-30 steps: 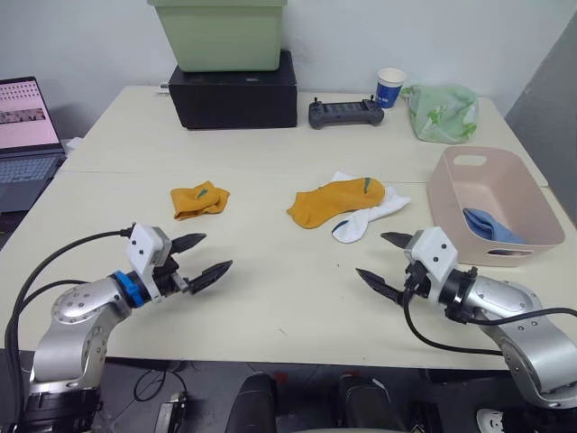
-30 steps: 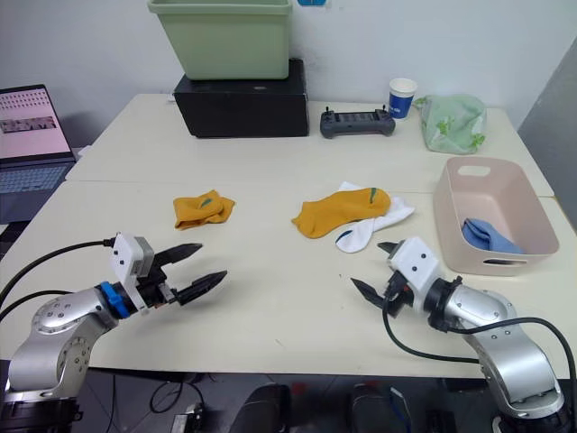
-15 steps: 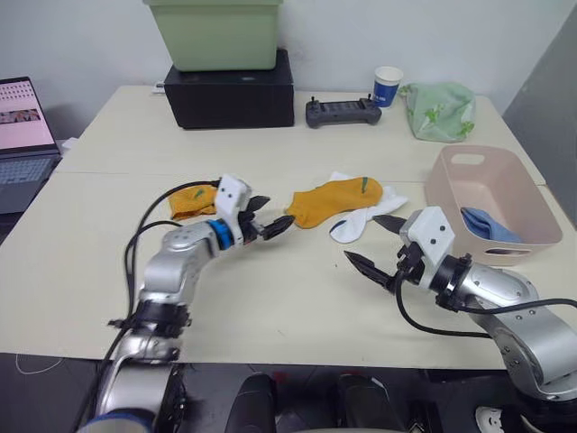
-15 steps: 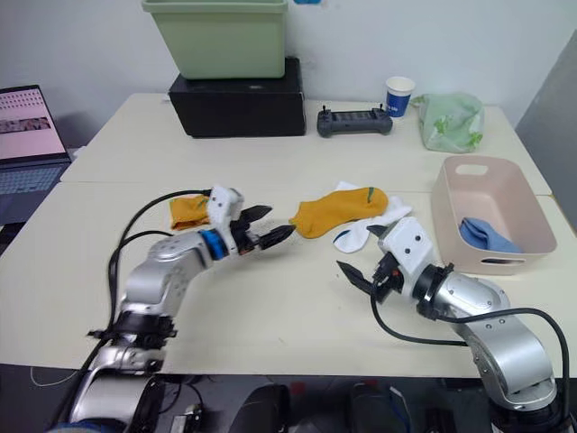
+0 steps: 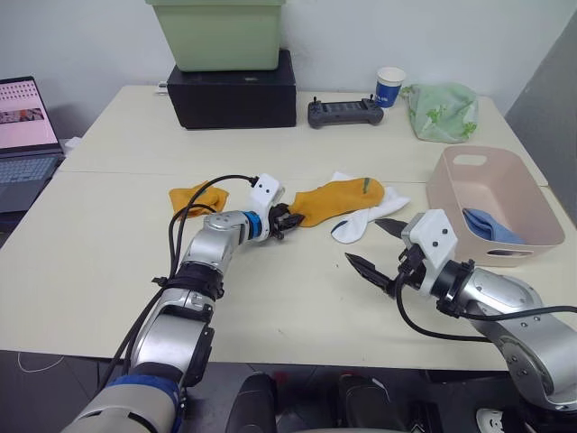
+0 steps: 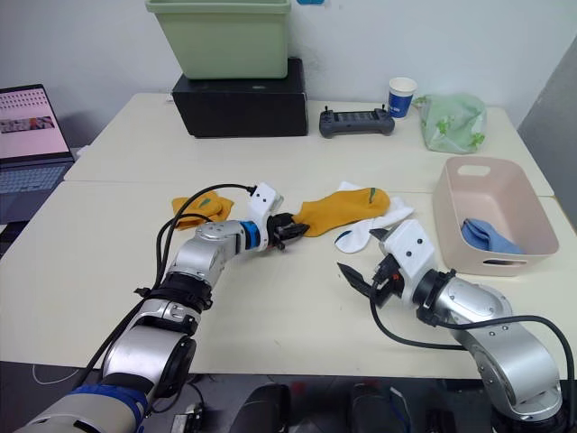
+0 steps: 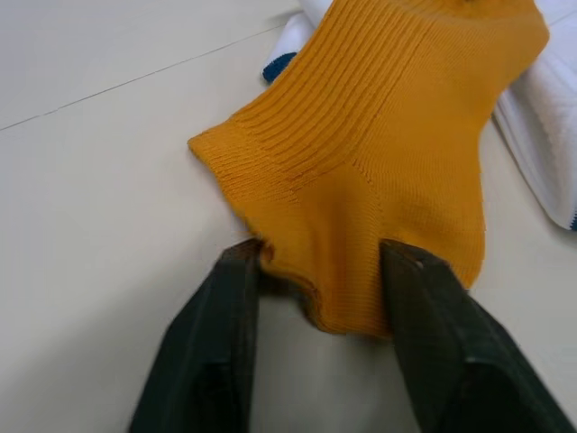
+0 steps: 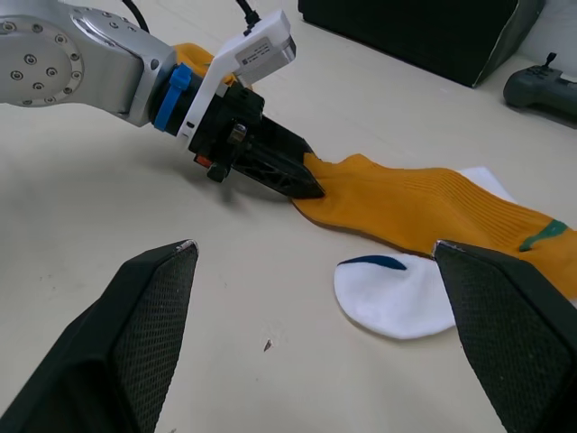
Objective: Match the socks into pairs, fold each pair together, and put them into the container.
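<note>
Your left gripper sits at the cuff end of the long mustard sock, its two black fingers set on either side of the ribbed edge with the fabric bunching slightly between them; they straddle the cuff, narrow but not visibly pinched flat. Your right gripper hovers over bare table with its fingers spread wide and nothing in them.

That sock lies flat near the middle of the table, overlapping a white sock underneath it. Its mate, the other mustard sock, lies crumpled behind your left forearm. One light blue sock is already inside the pink basket at the right.

Judge the sock as light, limp and stretchy: it will drape and fold on itself once lifted, and it may drag the white sock along, since the two touch. The doubled ribbed cuff is the thickest, firmest part, so grip there, deep enough that both layers are caught. A shallow pinch on the edge alone will likely slip. Lift slowly so the white one peels away.
</note>
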`<state>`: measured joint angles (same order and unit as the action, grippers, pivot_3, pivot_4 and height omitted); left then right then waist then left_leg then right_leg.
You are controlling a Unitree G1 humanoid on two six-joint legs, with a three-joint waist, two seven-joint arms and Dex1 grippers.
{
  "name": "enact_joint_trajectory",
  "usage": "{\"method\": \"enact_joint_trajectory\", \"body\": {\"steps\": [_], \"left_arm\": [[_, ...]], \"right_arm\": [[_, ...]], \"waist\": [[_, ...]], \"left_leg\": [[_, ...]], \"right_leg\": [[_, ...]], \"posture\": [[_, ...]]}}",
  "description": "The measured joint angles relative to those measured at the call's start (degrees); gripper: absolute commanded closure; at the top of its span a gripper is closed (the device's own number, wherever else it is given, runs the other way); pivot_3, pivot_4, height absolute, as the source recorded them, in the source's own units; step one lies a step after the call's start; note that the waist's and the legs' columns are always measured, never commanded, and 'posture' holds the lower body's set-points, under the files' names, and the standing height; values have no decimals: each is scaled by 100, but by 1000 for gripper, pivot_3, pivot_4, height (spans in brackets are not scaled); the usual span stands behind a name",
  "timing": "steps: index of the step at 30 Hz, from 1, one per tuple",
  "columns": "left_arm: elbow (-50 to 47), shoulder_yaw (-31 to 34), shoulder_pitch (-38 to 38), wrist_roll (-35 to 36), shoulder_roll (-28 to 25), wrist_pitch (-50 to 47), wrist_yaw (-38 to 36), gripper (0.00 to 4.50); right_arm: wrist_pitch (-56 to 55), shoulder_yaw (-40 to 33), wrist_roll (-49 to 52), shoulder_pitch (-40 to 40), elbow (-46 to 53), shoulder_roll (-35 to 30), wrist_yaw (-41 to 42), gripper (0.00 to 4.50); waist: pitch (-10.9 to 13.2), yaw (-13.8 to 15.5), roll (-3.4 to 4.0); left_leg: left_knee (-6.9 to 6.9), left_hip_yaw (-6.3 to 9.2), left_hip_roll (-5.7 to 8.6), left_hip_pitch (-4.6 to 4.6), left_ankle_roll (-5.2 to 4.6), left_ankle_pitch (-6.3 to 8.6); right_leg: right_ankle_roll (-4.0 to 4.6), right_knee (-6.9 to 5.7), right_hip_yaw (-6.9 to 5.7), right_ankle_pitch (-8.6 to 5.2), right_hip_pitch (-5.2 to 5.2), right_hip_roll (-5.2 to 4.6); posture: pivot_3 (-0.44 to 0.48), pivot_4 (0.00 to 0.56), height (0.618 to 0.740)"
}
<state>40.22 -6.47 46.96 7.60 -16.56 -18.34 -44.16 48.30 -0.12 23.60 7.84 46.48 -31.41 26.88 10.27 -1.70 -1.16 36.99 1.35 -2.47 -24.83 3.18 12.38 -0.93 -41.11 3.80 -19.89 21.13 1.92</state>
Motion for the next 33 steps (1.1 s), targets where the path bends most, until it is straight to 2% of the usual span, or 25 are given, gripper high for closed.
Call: {"method": "enact_joint_trajectory", "body": {"steps": [4,8,11,15,20,24,28,33], "left_arm": [[-289,13,-182,33,-28,-101,-230,4482],[-1149,26,-696,228,-294,-443,-570,4482],[-2150,143,-1266,542,-713,-901,-866,4482],[-3616,235,-2306,1042,-1601,-1251,-1613,4482],[-4702,349,-3429,1527,-2299,-1464,-2184,4482],[-4886,436,-3987,1563,-2654,-1190,-2330,4482],[-4770,472,-4203,1405,-2713,-696,-2296,4482],[-4727,599,-4401,1429,-2737,-494,-2288,4482]], "right_arm": [[6,19,6,-7,5,-54,-71,0],[13,38,32,0,23,-142,-61,0],[24,53,84,19,32,-202,25,0],[107,80,282,54,39,-189,60,0],[198,158,449,250,-8,20,-11,0],[326,593,259,464,-523,393,-359,0],[163,1116,-237,522,-1509,935,-749,0],[-179,1530,-712,755,-2246,1148,-836,0]], "waist": [[0,-1,0],[0,-31,0],[1,-45,0],[0,-67,3],[0,-38,1],[0,-28,0],[0,-18,0],[0,-28,0]], "left_leg": [[0,-1,-7,0,1,-1],[-2,2,-13,2,12,-7],[-2,8,-20,4,14,-8],[-6,13,-30,8,12,-7],[-8,14,-29,9,5,-3],[-6,13,-29,9,4,-2],[-8,8,-27,8,4,-2],[-9,9,-30,5,4,-2]], "right_leg": [[0,0,3,0,0,-1],[1,-2,9,0,4,0],[1,-6,6,0,5,-1],[2,-6,10,0,5,-5],[2,-4,17,-1,3,-18],[2,-3,16,-1,5,-18],[2,-1,24,-1,12,-18],[2,-3,24,-1,18,-18]], "posture": [[0,150,735],[0,150,735],[0,150,735],[0,150,735],[0,150,735],[0,150,735],[0,150,735],[0,150,735]]}}
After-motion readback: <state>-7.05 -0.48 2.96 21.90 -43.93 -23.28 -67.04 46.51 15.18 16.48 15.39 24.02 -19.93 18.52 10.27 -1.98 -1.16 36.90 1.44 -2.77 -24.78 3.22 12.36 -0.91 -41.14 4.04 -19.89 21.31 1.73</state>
